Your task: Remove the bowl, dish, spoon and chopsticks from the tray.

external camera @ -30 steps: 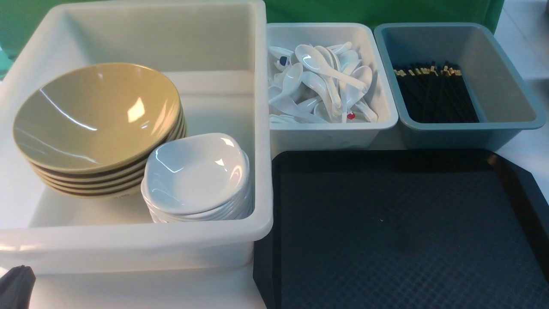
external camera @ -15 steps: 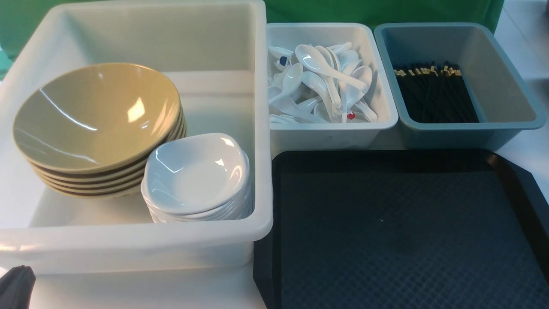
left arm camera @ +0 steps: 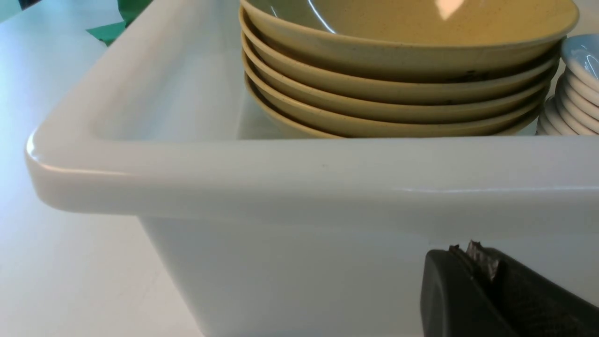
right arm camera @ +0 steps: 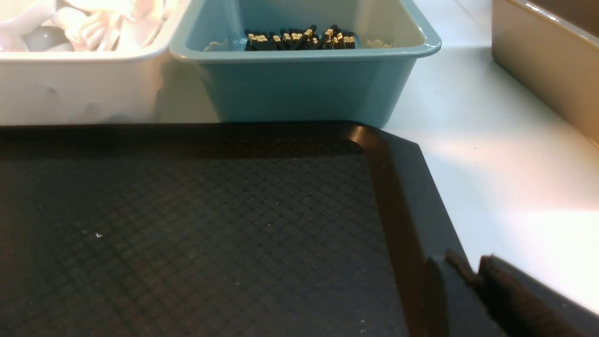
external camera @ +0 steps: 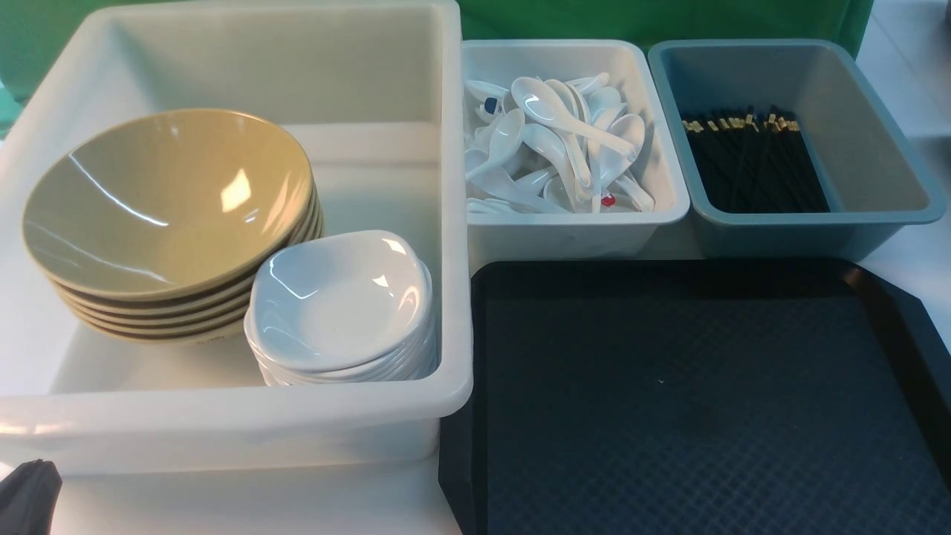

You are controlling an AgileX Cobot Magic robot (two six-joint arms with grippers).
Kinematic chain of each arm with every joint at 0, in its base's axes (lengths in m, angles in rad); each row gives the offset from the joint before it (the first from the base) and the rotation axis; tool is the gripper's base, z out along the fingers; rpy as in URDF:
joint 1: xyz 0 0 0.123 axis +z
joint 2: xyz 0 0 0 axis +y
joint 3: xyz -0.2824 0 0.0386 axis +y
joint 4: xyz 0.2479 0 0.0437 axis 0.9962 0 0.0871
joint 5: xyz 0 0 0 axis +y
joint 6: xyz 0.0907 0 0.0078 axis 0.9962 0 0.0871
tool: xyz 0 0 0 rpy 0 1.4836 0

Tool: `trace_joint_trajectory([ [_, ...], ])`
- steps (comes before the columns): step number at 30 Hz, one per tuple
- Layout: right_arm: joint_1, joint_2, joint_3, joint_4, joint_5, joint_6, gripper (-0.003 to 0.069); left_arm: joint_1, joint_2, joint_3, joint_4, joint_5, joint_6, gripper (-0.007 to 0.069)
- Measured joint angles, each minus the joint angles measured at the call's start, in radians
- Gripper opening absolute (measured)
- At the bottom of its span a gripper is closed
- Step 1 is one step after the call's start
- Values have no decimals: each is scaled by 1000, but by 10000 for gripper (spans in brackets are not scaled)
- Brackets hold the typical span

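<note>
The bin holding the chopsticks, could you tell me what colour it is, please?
Grey-blue bin, tealer in the right wrist view; the front view shows it best.

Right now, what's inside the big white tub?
In the white tub: a stack of tan bowls and, beside it, a stack of white dishes. The lower pieces show only rims; the tub floor beneath both stacks is hidden.

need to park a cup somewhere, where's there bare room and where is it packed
Free: the whole black diamond-textured tray, and the back half of the big white tub behind the stacked tan bowls and white saucers. Crowded: the white spoon bin; black chopsticks fill the left of the grey-blue bin.
</note>
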Motion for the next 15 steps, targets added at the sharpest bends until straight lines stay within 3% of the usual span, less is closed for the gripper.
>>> trace_joint_trajectory([
  [15, 0, 0, 0, 0, 0, 0, 134, 0, 0, 0, 1, 0, 0, -15],
])
